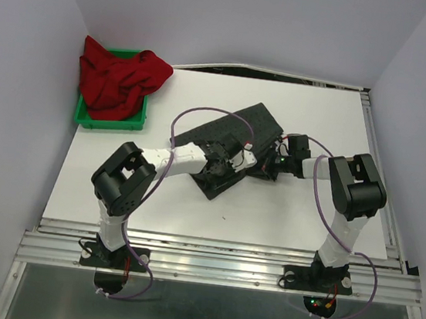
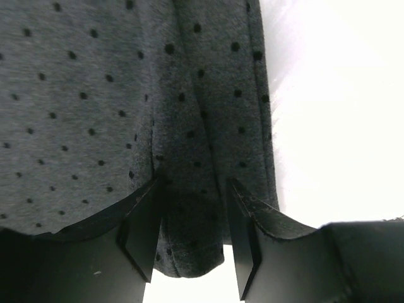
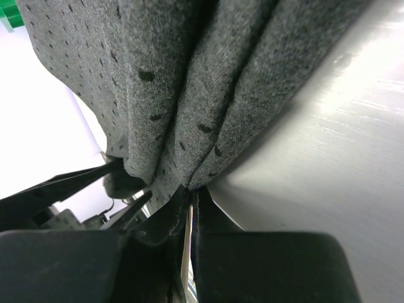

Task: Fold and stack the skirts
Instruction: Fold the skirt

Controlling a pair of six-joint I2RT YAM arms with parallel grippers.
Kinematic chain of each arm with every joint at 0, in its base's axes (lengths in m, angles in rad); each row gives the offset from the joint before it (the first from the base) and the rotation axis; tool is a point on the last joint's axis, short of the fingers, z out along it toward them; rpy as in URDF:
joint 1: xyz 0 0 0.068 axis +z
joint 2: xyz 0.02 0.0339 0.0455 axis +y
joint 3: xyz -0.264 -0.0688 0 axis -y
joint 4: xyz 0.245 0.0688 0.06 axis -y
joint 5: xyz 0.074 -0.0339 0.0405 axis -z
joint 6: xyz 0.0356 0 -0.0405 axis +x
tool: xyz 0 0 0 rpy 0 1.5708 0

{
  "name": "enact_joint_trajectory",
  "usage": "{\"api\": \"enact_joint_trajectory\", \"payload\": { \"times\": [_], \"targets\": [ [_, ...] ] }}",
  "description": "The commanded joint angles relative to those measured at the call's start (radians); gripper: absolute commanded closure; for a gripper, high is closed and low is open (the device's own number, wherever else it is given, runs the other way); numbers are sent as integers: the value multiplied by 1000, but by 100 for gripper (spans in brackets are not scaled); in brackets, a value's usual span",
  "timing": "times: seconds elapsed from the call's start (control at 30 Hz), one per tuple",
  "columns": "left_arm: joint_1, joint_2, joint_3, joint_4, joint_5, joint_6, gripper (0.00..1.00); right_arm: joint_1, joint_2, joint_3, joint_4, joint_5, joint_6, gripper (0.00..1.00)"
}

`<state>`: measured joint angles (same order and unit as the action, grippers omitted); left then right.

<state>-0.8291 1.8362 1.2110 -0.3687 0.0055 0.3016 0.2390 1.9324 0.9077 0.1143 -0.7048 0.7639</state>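
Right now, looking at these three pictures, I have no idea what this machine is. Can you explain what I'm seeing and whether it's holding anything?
These are two robot arms bolted to the near edge of a white table. The wide picture looks down from above and behind them. The two close-ups come from a camera on each wrist. A dark dotted skirt lies mid-table, and a red skirt is heaped in a green bin at the far left corner. The jaws of the right arm are shut, pinching a fold of the dotted skirt. The jaws of the left arm stand open, straddling another fold without gripping it.
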Motion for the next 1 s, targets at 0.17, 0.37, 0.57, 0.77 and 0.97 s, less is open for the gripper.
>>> {"api": "enact_joint_trajectory", "payload": {
  "times": [0.17,0.37,0.57,0.77,0.97],
  "targets": [
    [4,-97,56,-27,-59,37,45,17,37,-41,-68,105,-44,99],
    [22,-97,58,-27,-65,47,42,17,39,-39,-70,102,-46,99],
    [28,-135,58,-32,-16,60,40,17,43,-36,-73,102,-49,99],
    [27,-215,65,-30,76,88,41,17,51,-33,-76,102,-52,99],
    [31,-164,64,-59,60,83,41,17,59,-27,-79,102,-52,99]
  ]
}}
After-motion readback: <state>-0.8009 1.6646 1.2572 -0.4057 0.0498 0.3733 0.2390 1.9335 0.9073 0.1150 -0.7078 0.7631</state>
